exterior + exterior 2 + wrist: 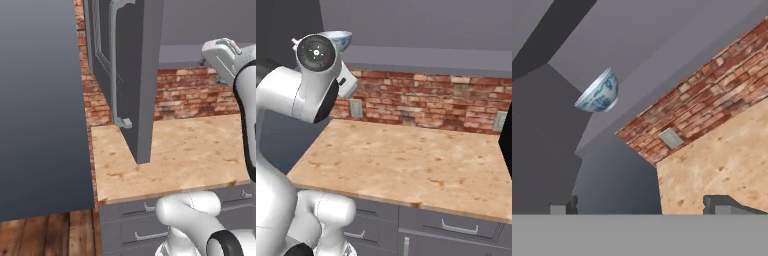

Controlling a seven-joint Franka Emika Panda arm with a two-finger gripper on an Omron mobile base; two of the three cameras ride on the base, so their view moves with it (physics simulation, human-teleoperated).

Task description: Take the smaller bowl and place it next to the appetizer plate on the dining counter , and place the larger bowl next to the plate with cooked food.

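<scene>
One white bowl with a blue-green painted pattern (pixel 598 92) stands on a grey shelf of the upper cabinet; its rim (pixel 340 36) peeks out behind my arm's round joint. Nothing beside it shows whether it is the smaller bowl or the larger bowl. My gripper (pixel 642 205) is open with nothing between its fingertips (pixel 562 205), and it is well short of the bowl and below it. The appetizer plate, the plate with cooked food and the dining counter are out of view.
An open grey cabinet door (pixel 131 75) with a long handle hangs out over the wooden worktop (pixel 190 150). A red brick wall (pixel 431 102) with an outlet (pixel 356 108) runs behind it. Grey drawers (pixel 456 225) sit below the worktop's front edge.
</scene>
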